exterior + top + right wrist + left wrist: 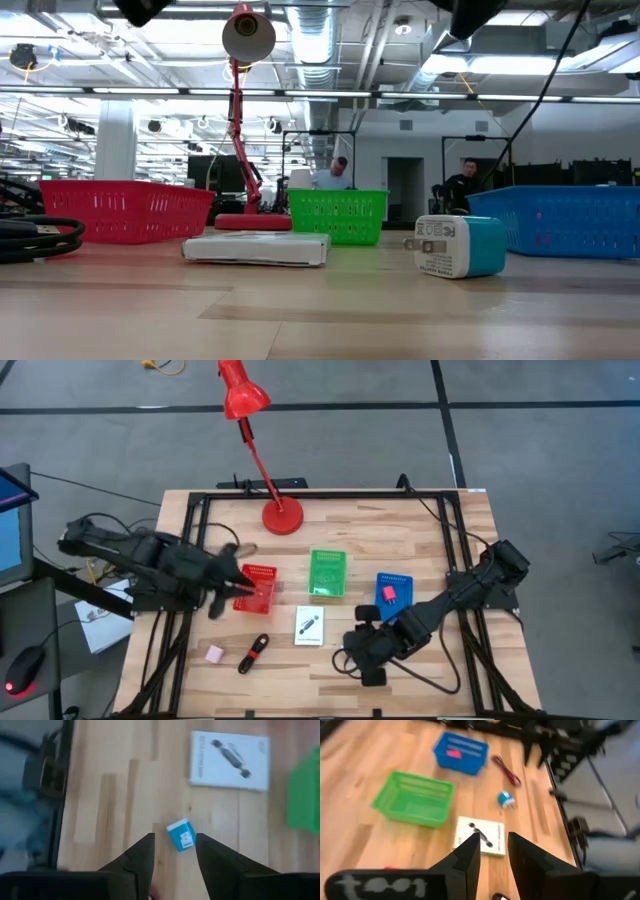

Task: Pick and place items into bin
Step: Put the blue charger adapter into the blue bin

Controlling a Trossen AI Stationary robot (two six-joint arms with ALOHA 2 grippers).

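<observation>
The right gripper (174,851) hangs low over the front right of the worktop (420,550), jaws parted and empty. In its wrist view the blue-white cube (180,834) sits on the bare wood just ahead of the fingertips, in line with the gap and lying skewed to it, not yet between the pads. That is the relation that matters: a short advance and descent should bring the jaws around it, and this arm is clearly the nearer one. The white card (230,760) lies farther ahead, the blue bin (394,591) just behind the arm.

The left gripper (494,846) is over the red bin (256,588), jaws open with nothing between them. A pink block (214,654) and the black cable bundled with a red band (254,652) lie on the wood in front of it, toward the front edge.
</observation>
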